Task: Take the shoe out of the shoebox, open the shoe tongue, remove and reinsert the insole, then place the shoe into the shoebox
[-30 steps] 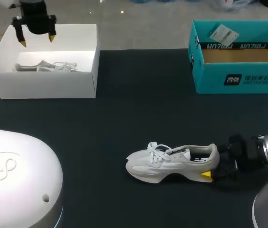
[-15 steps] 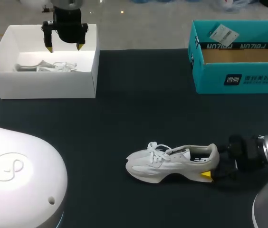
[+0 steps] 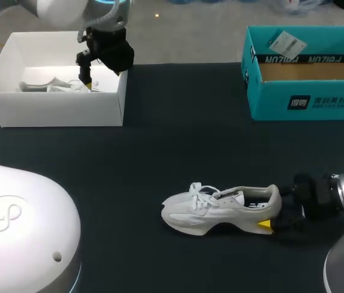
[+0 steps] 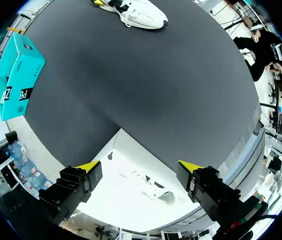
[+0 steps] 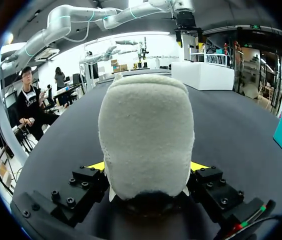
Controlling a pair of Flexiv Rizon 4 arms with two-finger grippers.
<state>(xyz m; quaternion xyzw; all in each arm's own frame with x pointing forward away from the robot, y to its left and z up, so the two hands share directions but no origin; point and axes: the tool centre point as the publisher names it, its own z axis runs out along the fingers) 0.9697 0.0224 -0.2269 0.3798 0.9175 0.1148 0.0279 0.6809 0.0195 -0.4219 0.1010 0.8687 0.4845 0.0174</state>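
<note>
Shoe (image 3: 221,207), white, sits upright on the black table (image 3: 178,140), toe toward my left. My right fingers (image 3: 263,224) are clamped on its heel from 2 sides. My left fingers (image 4: 188,166) hang spread apart, gripping nothing, above the white box (image 3: 56,107) at the far left. A teal box (image 3: 306,101) stands at the far right.

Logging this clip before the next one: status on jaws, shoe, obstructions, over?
Right jaws shut on shoe heel, shoe upright on table. Left jaws open above white box. Nothing between shoe and teal box.
</note>
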